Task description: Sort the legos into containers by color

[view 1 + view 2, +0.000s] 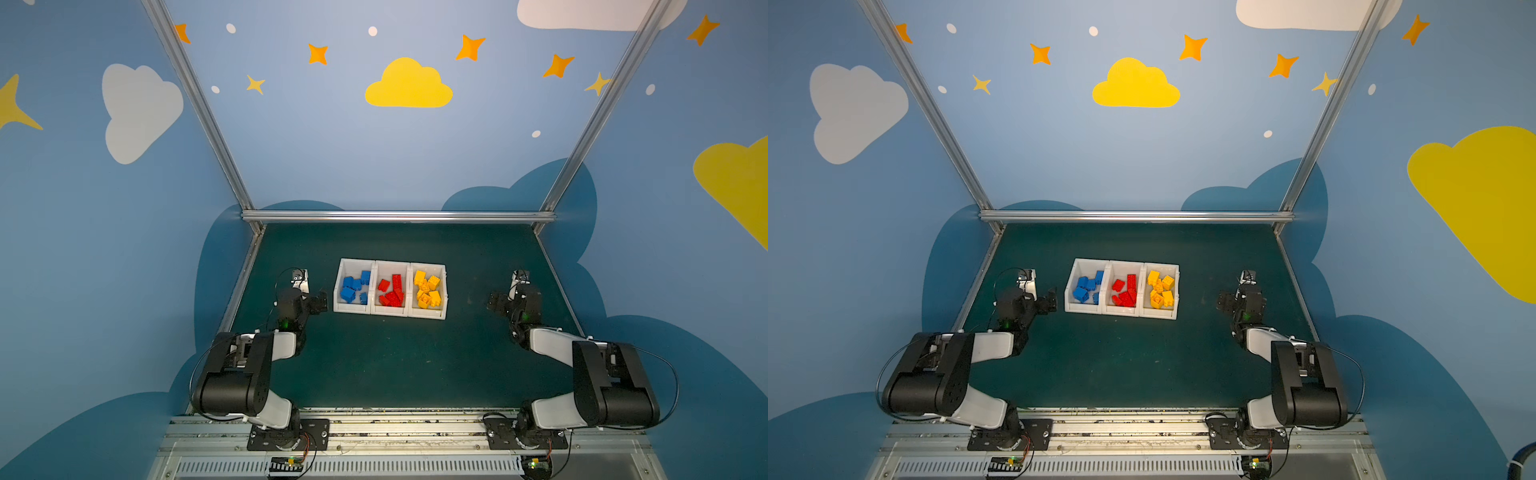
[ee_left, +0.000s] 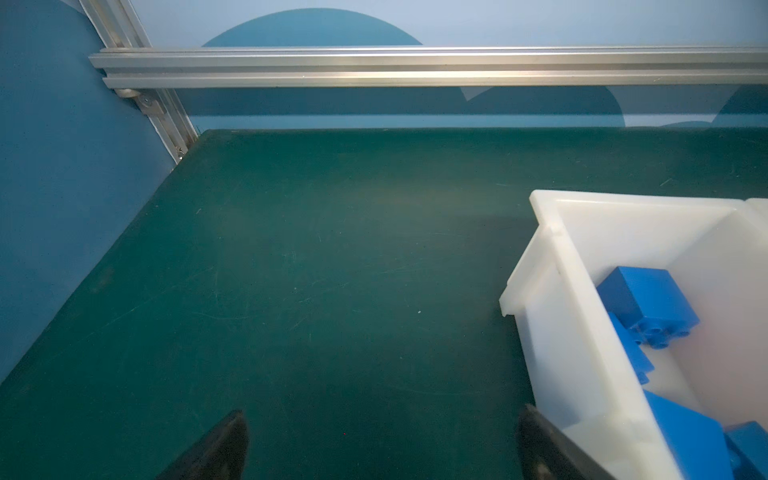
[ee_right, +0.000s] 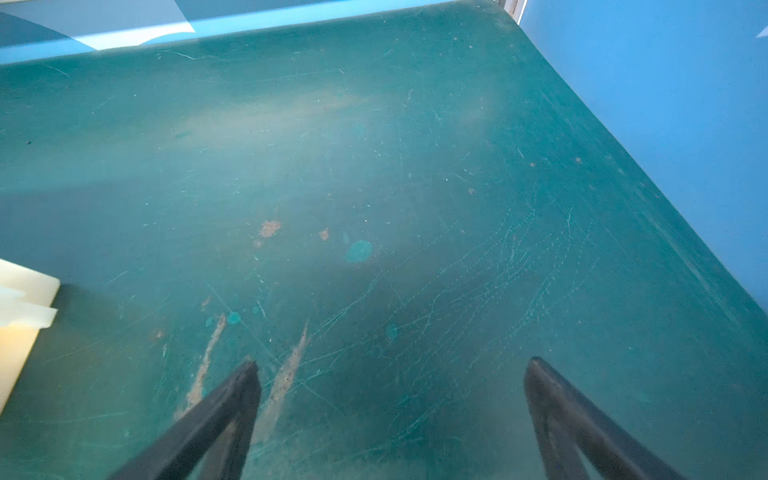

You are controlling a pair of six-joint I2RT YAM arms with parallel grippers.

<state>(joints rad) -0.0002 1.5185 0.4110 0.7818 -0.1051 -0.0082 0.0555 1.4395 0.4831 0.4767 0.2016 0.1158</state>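
Note:
Three white containers stand joined in a row mid-table in both top views. Blue legos fill the left one, red legos the middle one, yellow legos the right one. My left gripper hovers open and empty just left of the blue container, whose blue legos show in the left wrist view. My right gripper is open and empty over bare mat, well right of the yellow container.
The green mat is bounded by an aluminium rail at the back and slanted frame posts at both sides, with blue walls behind them. Both arm bases sit on the metal strip along the front edge.

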